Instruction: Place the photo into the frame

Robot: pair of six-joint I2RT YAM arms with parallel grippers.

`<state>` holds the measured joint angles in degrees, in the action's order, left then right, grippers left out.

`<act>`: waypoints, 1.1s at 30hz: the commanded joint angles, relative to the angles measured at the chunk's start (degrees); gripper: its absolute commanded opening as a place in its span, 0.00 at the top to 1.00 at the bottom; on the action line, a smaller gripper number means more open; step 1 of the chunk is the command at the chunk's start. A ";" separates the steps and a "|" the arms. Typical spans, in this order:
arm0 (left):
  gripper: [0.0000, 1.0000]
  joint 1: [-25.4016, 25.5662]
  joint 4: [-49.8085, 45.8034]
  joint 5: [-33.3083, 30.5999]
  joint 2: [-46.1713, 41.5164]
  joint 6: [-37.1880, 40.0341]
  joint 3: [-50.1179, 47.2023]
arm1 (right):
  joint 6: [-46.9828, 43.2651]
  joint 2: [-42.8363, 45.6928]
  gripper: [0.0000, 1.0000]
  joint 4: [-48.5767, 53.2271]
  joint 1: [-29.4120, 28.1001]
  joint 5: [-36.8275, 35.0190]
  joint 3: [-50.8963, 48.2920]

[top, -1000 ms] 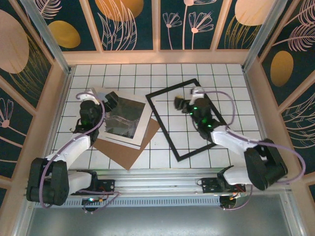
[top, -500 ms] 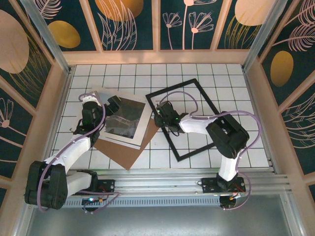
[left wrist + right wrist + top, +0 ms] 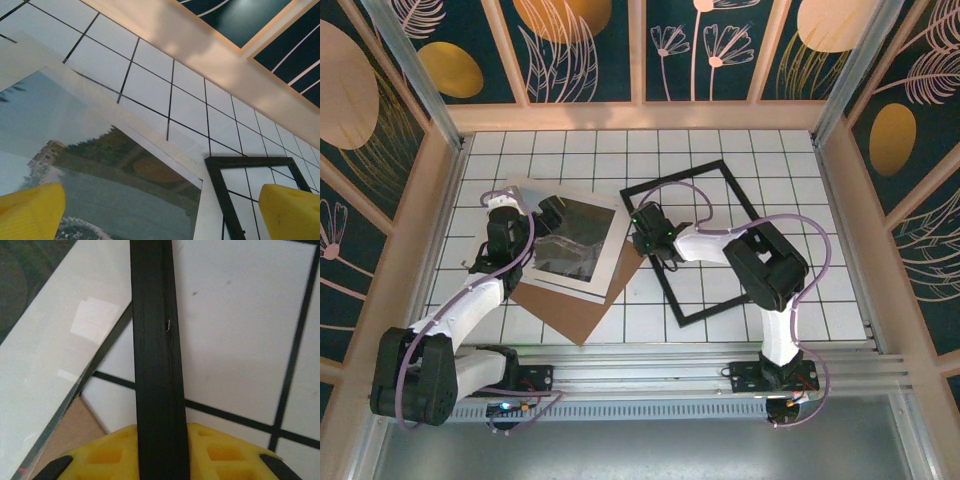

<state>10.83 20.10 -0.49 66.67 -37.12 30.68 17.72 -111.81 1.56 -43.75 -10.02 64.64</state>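
The photo (image 3: 570, 240) lies on the table at left inside a white mat (image 3: 607, 262), over a brown board (image 3: 575, 315). The black-rimmed frame (image 3: 730, 309) lies to its right, empty, with tiles showing through. My right gripper (image 3: 645, 235) is at the frame's left rim. In the right wrist view the rim (image 3: 152, 340) runs between the yellow pads (image 3: 215, 450), which press both its sides; that gripper (image 3: 160, 455) is shut on it. My left gripper (image 3: 552, 212) hovers open over the photo's upper part. Its wrist view shows photo (image 3: 100, 175), frame corner (image 3: 220, 190) and gripper (image 3: 162, 212).
The mat's right edge (image 3: 60, 350) lies close beside the gripped rim, with the brown board's corner (image 3: 70, 435) under it. Wooden walls (image 3: 640, 115) enclose the tiled table on three sides. Bare tiles lie behind the frame and along the right side.
My right arm has swung left from over the frame's inside to its left rim, and its jaws have closed on that rim. The left arm has barely moved.
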 commanded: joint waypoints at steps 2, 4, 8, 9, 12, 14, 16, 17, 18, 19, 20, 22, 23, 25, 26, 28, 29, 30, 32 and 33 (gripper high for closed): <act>0.01 -0.22 -0.72 -0.05 -1.11 1.34 0.34 | 3.30 -0.70 0.78 0.49 4.61 -3.01 1.77; 0.01 -0.20 -0.67 0.42 -0.86 1.35 0.44 | 4.05 -1.32 0.79 -0.64 6.78 -2.90 2.61; 0.01 -0.22 -0.60 1.25 -0.19 1.13 0.44 | 5.76 -4.19 0.80 -1.24 9.35 -2.75 6.89; 0.01 -0.22 -0.75 1.29 -0.06 1.09 0.44 | 6.15 -4.72 0.80 -1.47 9.48 -2.52 7.86; 0.01 -0.26 -1.51 1.15 0.28 0.83 0.35 | 7.99 -6.77 0.80 -1.63 9.21 -1.13 10.51; 0.01 -0.21 -2.67 0.49 0.64 0.69 0.35 | 9.19 -7.76 0.80 -2.21 8.79 0.00 11.29; 0.01 -0.24 -3.81 -0.65 0.74 0.65 0.44 | 9.77 -8.40 0.78 -2.69 8.53 0.96 11.50; 0.01 -0.20 -4.18 -1.18 0.78 0.55 0.31 | 10.04 -8.63 0.77 -3.02 8.45 1.58 11.65; 0.01 -0.24 -4.44 -1.51 0.82 0.39 0.19 | 10.22 -8.67 0.77 -3.20 8.44 2.07 11.63; 0.01 -0.20 -4.79 -1.90 0.83 0.16 0.14 | 10.40 -8.66 0.75 -3.40 8.43 2.62 11.58; 0.01 -0.22 -4.91 -2.33 0.89 -0.16 -0.06 | 10.33 -8.53 0.73 -3.39 8.42 2.83 11.68; 0.01 -0.24 -5.28 -3.24 0.91 -1.12 -0.46 | 9.45 -7.48 0.66 -2.98 8.63 2.43 11.75; 0.01 -0.23 -5.47 -3.86 0.78 -1.76 -0.79 | 8.63 -6.39 0.61 -2.89 8.77 1.93 11.46; 0.01 -0.20 -6.26 -5.45 0.36 -2.60 -1.42 | 6.67 -3.32 0.52 -3.72 9.03 1.04 10.13; 0.01 -0.20 -6.51 -6.65 0.04 -2.69 -1.92 | 5.12 -1.46 0.48 -4.81 8.99 0.94 8.93; 0.01 -0.45 -7.50 -10.24 -0.38 -3.44 -2.90 | 1.82 1.74 0.40 -7.49 8.65 2.54 6.67; 0.01 -1.10 -7.49 -10.71 -0.43 -3.91 -3.59 | 0.15 2.72 0.37 -8.92 8.47 4.63 5.85; 0.01 -2.16 -7.13 -9.92 -0.24 -4.61 -4.26 | -0.89 3.01 0.35 -9.97 8.31 7.21 5.42; 0.01 -5.29 -4.85 -5.68 0.82 -6.99 -5.62 | -1.55 2.22 0.29 -11.76 8.12 13.72 5.94; 0.01 -6.29 -3.82 -4.02 1.56 -7.80 -5.88 | -1.10 1.46 0.26 -12.18 8.17 15.94 6.67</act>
<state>7.25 14.74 -6.48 67.24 -41.45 26.20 19.22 -111.04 -5.61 -34.72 -2.59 70.76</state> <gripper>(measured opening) 0.988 0.724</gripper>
